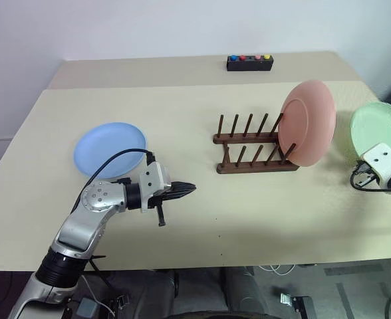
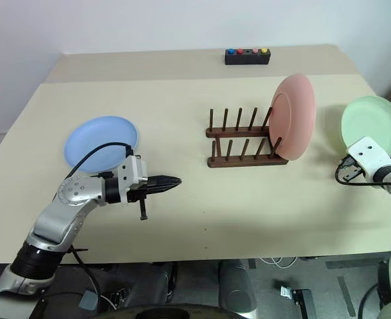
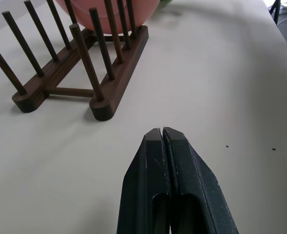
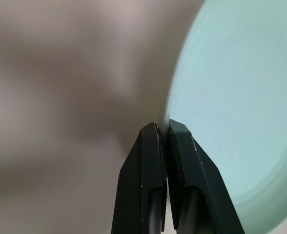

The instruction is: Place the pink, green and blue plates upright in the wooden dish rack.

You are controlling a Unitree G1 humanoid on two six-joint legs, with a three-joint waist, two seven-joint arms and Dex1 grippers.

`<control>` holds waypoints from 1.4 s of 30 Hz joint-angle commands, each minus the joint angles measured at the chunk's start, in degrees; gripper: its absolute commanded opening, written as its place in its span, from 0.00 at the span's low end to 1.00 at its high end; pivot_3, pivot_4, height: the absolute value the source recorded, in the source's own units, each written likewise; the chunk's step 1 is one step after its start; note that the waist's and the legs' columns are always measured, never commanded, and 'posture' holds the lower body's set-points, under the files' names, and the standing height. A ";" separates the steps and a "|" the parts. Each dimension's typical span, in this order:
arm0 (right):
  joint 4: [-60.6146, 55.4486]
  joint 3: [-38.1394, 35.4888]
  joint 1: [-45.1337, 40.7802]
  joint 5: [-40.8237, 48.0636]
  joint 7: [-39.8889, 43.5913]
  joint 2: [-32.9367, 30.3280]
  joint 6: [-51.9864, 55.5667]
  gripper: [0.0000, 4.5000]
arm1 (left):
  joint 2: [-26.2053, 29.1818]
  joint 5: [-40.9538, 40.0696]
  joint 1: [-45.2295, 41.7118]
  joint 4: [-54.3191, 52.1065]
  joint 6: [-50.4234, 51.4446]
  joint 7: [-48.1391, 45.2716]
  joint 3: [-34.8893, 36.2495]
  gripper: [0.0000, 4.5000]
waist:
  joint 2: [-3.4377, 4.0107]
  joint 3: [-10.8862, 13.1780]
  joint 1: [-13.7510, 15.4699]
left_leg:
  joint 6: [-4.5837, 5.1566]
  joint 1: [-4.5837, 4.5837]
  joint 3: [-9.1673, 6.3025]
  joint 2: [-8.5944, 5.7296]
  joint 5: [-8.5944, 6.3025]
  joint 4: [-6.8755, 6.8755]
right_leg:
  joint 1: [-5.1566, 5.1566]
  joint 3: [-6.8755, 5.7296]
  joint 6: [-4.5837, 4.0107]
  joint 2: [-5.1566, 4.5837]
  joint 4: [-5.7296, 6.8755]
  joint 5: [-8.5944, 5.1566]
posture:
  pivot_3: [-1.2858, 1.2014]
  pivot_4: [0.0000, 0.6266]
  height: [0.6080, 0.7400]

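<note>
Counting the task items gives three plates and one wooden dish rack [image 1: 255,144] on the beige tabletop [image 1: 202,212]. The rack has two parallel rails, each carrying a row of thin upright pegs, and its long axis runs left to right across the tabletop as seen from the head cameras.

The rack holds one item: the pink plate [image 1: 308,123] stands on edge in the slot at its right end, leaning slightly, its underside turned toward the rack's empty pegs. The remaining slots are unoccupied.

The blue plate [image 1: 110,149] lies flat on the tabletop, well to the left of the rack, face up.

The green plate [image 2: 373,126] sits at the right edge of the tabletop, beside the pink plate and apart from it. The right tool [image 4: 163,129] has its two black fingers pressed onto the near rim of this plate, pinching it.

The left tool [image 1: 187,189] hovers over the tabletop between the blue plate and the rack, pointing toward the rack, fingers pressed together with nothing between them.

One black box with coloured buttons [image 1: 249,62] rests at the far edge.
</note>
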 commanded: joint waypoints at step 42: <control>-64.92 -14.09 -2.62 73.81 15.47 10.28 56.19 0.01 | -0.69 -5.97 -2.56 -1.06 1.42 0.81 3.74 0.00 | 0.06 0.08 0.59 | 0.06 -0.11 0.12 0.06 -0.03 0.00 | -0.18 0.11 0.01 0.03 0.01 0.00 | 0.52 0.24 1.00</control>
